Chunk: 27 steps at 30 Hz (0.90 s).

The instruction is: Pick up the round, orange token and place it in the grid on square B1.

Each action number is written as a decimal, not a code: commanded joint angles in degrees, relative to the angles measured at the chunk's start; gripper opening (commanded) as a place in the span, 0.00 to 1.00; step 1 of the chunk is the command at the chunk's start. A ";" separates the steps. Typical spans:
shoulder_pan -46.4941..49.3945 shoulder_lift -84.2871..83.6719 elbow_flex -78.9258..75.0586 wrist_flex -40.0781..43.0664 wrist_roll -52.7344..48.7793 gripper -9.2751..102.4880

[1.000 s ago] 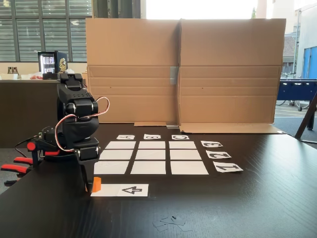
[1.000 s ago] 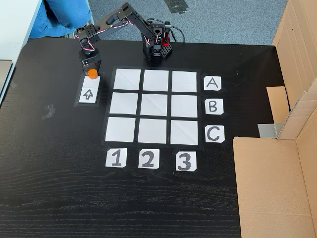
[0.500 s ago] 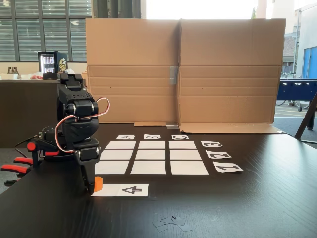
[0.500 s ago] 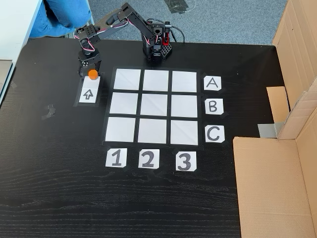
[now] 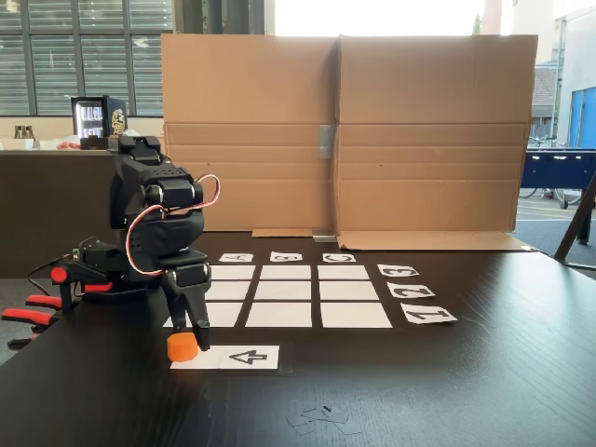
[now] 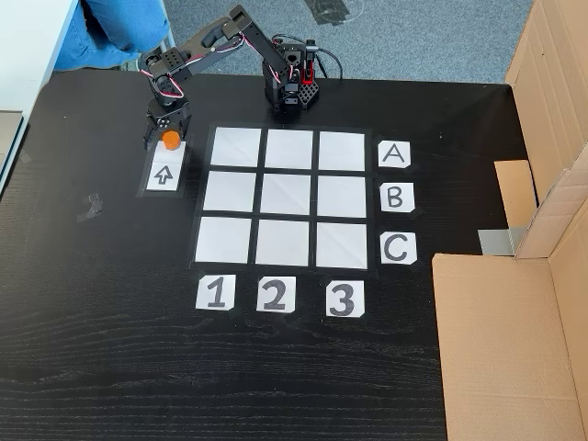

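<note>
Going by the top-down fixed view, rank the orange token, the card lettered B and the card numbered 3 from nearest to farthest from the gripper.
1. Token: at the gripper, on the arrow strip's upper end.
2. Card B: right of the grid's middle row.
3. Card 3: below the grid's right column.

Lighting even, both fixed views sharp.
Daylight blows out the window (image 5: 372, 17) behind the cardboard (image 5: 345, 130); the dark table (image 6: 110, 367) shows soft sheen, no hard shadows.

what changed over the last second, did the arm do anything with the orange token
The tool turned and swung slightly right in the low fixed view, its jaws spreading around the token, which now shows fully on the end of the arrow strip. Not lifted yet. Token, strip and grid kept their places.
</note>
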 commanded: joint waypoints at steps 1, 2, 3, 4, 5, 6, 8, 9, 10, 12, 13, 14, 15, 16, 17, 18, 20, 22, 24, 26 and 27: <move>-0.26 3.34 0.09 -0.79 -0.35 0.43; -0.18 3.25 0.09 -0.88 -0.35 0.42; -0.18 3.25 0.09 -1.05 -0.35 0.39; -0.18 3.16 0.09 -1.05 -0.53 0.31; -0.18 3.08 -0.09 -1.05 -0.70 0.26; -0.09 2.99 -0.09 -1.14 -0.79 0.19; -0.09 2.99 -0.18 -1.32 -0.79 0.09; -0.09 2.90 -0.18 -1.32 -0.79 0.08; -0.09 2.90 -0.18 -1.41 -0.79 0.08; -0.09 2.90 -0.26 -1.32 -0.79 0.08; 0.00 2.90 -0.53 -1.14 -0.79 0.08; 0.18 2.90 -0.79 -1.14 -0.79 0.08; 0.35 2.99 -1.14 -1.05 -0.79 0.08; 0.44 3.43 -1.41 -0.97 -0.79 0.08; 0.53 4.22 -1.58 -0.97 -0.79 0.08; 0.62 5.27 -1.67 -0.97 -0.88 0.08; 0.26 8.09 -1.93 -1.23 -1.32 0.08; -0.53 11.51 -1.67 -1.14 -2.11 0.08; -1.76 15.12 -0.44 -1.85 -3.25 0.08; -3.16 18.37 1.85 -3.16 -4.83 0.08; -3.87 20.13 3.25 -4.31 -5.80 0.08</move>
